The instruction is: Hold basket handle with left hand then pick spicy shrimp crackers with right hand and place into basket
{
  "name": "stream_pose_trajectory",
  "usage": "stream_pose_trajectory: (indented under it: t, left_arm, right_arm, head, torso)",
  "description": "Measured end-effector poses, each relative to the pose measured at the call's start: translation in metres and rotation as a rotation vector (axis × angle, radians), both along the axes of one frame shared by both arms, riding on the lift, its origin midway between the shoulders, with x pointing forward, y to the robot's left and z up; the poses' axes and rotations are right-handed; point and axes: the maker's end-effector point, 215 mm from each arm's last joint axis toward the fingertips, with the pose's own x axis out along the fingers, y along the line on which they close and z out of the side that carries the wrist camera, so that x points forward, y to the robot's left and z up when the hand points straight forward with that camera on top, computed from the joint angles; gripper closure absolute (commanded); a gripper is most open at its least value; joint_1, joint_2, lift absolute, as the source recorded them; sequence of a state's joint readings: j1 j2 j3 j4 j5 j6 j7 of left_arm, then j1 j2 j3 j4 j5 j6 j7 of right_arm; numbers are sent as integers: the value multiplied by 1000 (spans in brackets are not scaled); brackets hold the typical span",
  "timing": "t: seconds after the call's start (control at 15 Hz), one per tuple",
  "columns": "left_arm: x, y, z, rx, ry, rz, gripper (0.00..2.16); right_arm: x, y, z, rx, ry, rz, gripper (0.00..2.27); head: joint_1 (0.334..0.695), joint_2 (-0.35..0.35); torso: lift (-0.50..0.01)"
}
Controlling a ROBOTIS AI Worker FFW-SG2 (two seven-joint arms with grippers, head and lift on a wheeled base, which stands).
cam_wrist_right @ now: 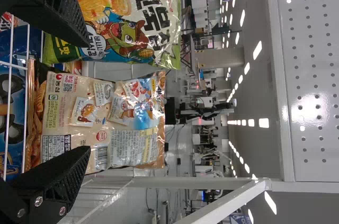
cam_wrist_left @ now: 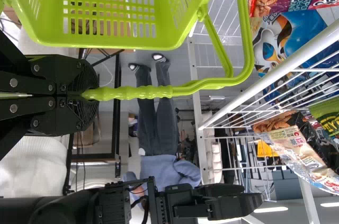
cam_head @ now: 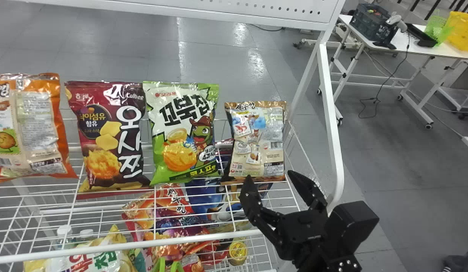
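The left gripper [cam_wrist_left: 90, 95] is closed on the lime-green plastic handle [cam_wrist_left: 143, 92], I think so that the basket [cam_wrist_left: 106, 39] remains steady for receiving the snack. The right gripper [cam_head: 271, 179] has its two fingers apart before the beige, glossy cracker bag [cam_head: 256, 141], which stands at the end of the white wire shelf [cam_head: 143, 244], probably because this bag is the wanted one.

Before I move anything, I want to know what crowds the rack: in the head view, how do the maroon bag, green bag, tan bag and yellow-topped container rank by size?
1. Maroon bag and green bag: too alike to rank
2. Tan bag
3. Yellow-topped container
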State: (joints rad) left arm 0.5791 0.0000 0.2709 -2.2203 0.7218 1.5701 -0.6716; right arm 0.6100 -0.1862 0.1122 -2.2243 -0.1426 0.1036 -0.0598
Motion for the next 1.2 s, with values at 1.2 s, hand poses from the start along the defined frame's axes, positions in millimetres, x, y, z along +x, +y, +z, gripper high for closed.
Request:
stream_pose_trajectory:
  t: [1.2]
  left_arm:
    - [-3,25,-7,28,23,57,1895]
  right_arm:
    - [34,-7,8,-26,-25,-10,124]
  head:
    - [695,-201]
  torso:
    - [-37]
